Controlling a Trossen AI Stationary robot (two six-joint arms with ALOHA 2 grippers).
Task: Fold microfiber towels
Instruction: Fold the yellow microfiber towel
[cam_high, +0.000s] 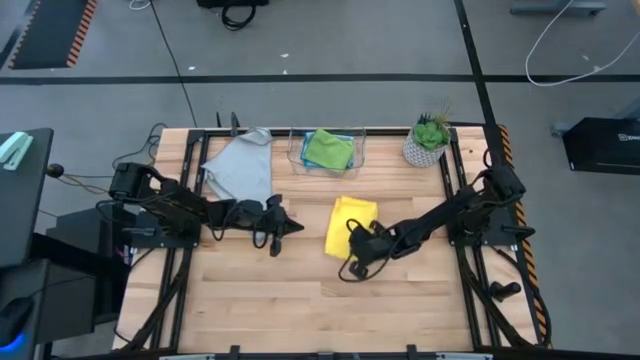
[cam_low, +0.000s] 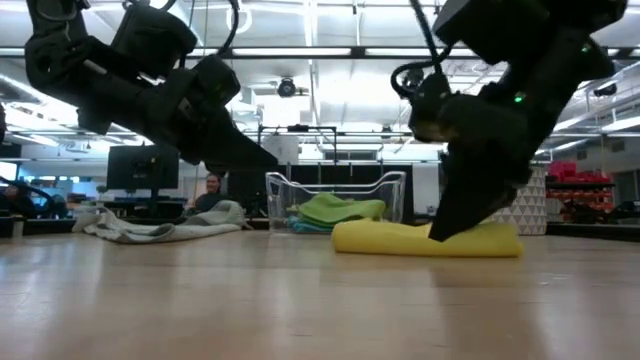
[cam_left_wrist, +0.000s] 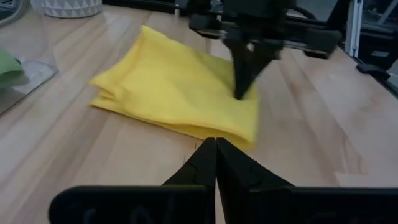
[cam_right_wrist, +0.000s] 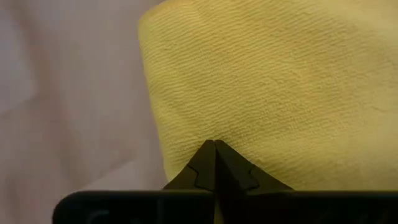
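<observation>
- My right gripper (cam_high: 352, 254) is down on the yellow towel (cam_high: 350, 222), fingers pressed together at its near edge; whether any cloth sits between the tips I cannot tell.
- The yellow towel lies folded on the wooden table (cam_high: 300, 300), just in front of the clear bin (cam_high: 328, 150).
- My left gripper (cam_high: 285, 226) hangs low beside the yellow towel, apart from it, fingers pressed together on nothing.
- The green towel (cam_high: 328, 148) lies in the bin over a light blue towel (cam_low: 300, 224); the grey towel (cam_high: 242, 165) lies rumpled beside the bin.
- Risk: if I lift or drag from here with only the top layer caught, the fold likely opens. A sideways pull may slide the whole towel on the smooth wood.
- Surface: pale planks, bare around the yellow towel. A potted plant (cam_high: 428, 140) stands beside the bin.
- Room beyond: ceiling lights, monitors, a seated person (cam_low: 211, 193) behind the grey towel.
</observation>
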